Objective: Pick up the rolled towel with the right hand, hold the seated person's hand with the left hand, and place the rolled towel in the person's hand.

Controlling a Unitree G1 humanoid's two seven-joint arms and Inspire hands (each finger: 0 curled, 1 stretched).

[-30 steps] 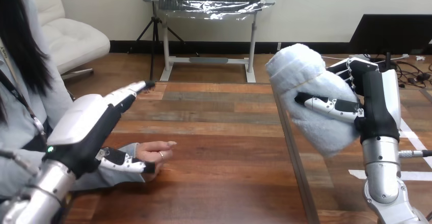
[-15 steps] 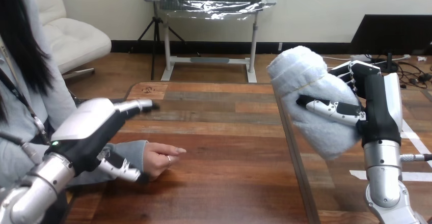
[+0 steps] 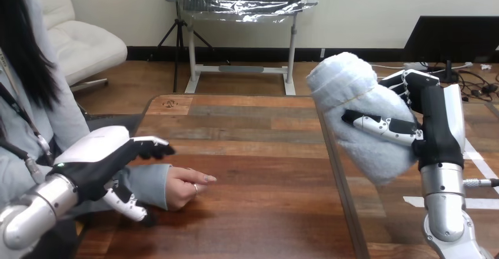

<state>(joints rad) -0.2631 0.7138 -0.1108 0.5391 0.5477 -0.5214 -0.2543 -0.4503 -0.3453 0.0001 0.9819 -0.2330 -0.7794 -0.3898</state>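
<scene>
Two hands at the table: one loaded, one spread

The right hand (image 3: 435, 118) is held upright above the wooden table's (image 3: 259, 153) right edge, its fingers (image 3: 398, 83) and thumb curled round the rolled towel (image 3: 353, 94), which is carried clear of the table. At the table's left edge the left hand (image 3: 100, 159) is laid over the person's sleeve (image 3: 144, 182), fingers nearly straight and thumb apart. The person's hand (image 3: 185, 185) is rested on the table.

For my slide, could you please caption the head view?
Right hand holds white rolled towel aloft; left hand over person's grey-sleeved wrist on wooden table.
</scene>
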